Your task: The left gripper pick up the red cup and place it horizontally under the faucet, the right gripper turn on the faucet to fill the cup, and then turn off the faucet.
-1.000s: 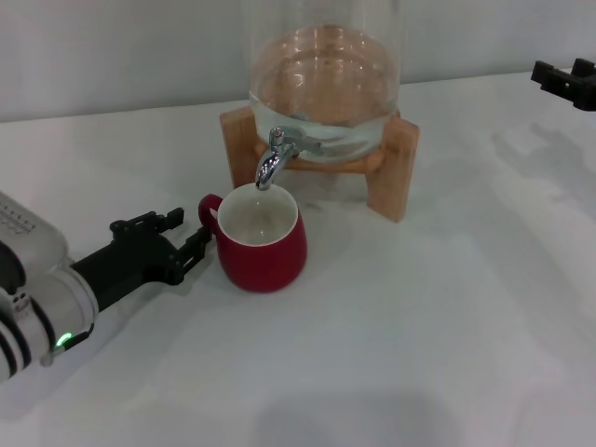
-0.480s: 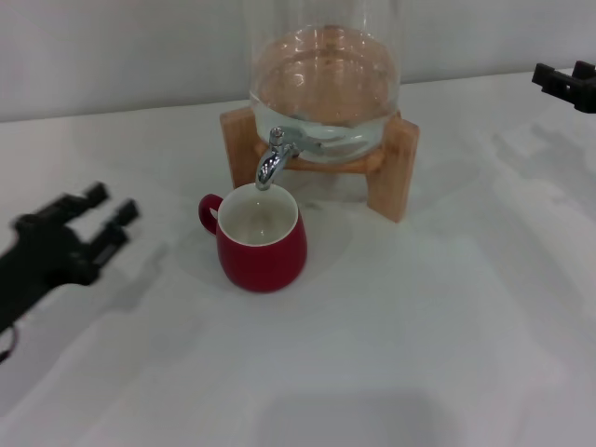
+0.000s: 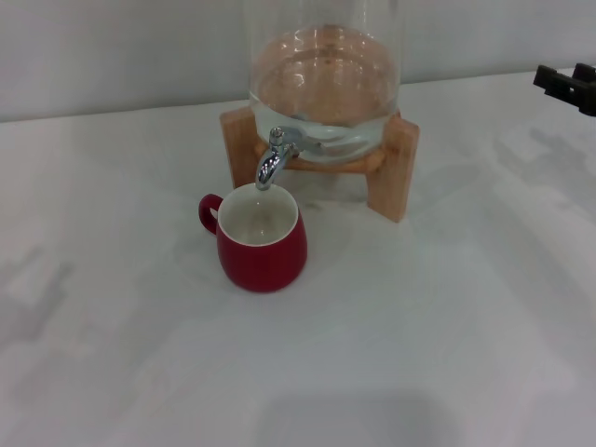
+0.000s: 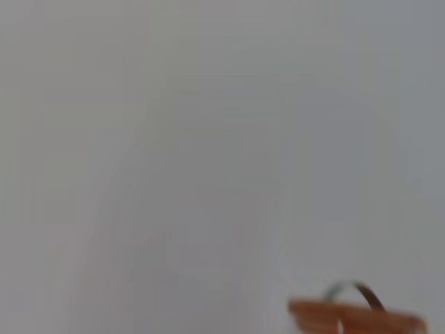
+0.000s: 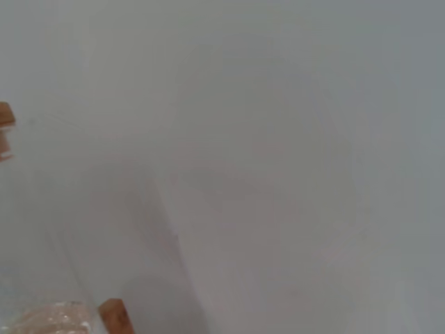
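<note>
The red cup [image 3: 262, 239] stands upright on the white table [image 3: 419, 335], with its handle toward my left. Its white inside looks empty. The chrome faucet [image 3: 271, 158] sits on the front of the glass water jar [image 3: 324, 84], and its spout ends just above the cup's far rim. No water stream shows. My left gripper is out of view now. My right gripper [image 3: 568, 86] shows only as a black claw at the far right edge of the head view, well away from the faucet.
The jar rests on a wooden stand [image 3: 396, 168] at the back middle of the table. A white wall runs behind it. The left wrist view shows a wooden piece [image 4: 354, 320]; the right wrist view shows part of the stand [image 5: 115, 316].
My left gripper let go of the cup's handle, pulled back to the left and left the head view. The cup stayed under the faucet. The right gripper barely moved.
</note>
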You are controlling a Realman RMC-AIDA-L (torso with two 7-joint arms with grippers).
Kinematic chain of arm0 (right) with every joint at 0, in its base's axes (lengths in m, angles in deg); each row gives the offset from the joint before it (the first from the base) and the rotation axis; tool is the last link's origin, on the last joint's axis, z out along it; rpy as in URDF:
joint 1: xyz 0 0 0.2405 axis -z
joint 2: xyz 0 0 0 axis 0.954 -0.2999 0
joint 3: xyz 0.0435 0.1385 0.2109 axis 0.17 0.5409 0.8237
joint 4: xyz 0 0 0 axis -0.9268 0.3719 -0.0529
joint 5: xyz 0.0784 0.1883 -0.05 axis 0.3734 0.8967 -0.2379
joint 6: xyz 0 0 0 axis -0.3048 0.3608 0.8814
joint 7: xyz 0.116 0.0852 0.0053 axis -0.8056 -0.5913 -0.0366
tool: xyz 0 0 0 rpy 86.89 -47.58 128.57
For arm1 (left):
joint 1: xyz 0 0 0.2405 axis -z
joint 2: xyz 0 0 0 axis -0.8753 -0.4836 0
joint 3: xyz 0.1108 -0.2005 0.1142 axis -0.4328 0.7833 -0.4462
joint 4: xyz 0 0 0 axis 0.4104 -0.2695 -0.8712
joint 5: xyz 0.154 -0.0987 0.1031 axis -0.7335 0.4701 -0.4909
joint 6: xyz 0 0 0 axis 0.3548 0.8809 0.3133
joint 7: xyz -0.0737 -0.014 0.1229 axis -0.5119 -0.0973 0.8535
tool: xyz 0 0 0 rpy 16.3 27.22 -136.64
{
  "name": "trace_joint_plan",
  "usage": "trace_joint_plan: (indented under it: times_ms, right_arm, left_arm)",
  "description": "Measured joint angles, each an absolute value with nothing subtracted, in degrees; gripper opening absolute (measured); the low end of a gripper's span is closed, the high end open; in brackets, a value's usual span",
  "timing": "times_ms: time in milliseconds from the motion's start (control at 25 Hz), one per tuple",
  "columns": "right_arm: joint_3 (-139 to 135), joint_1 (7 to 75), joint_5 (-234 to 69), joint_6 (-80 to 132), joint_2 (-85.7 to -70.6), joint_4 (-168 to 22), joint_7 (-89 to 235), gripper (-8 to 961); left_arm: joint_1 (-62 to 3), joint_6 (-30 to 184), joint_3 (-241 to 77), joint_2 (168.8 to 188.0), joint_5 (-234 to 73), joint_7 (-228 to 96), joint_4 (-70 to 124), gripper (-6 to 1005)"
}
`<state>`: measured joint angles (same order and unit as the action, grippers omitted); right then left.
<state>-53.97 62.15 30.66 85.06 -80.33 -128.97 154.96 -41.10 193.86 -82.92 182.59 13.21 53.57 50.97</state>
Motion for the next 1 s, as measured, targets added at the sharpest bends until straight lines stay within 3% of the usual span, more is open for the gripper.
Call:
trace_joint_plan:
  times_ms: [80,520,640,1000]
  right_arm:
    - [-53.3,62.3,30.7,86.8,-80.33,-128.9,155.1,736]
    - [-55.4,63.5,30.1,93.0,-80.35,-131.9,156.6,736]
    - [-60.9,67.1,29.0,90.8,-80.47,-139.9,154.3,736]
    - [-75.6,76.3,20.5,84.8,-80.80,-164.6,142.3,736]
  left_arm:
    - [-42.6,195.0,-83.0,182.59,14.7,52.0,52.0,489]
    - [-47.5,198.2,-82.8,182.57,18.7,51.1,52.4,722]
    - [-47.8,197.6,-82.7,182.57,19.2,51.2,52.3,873]
    - [-46.9,194.2,-82.6,182.60,19.4,50.7,52.2,872]
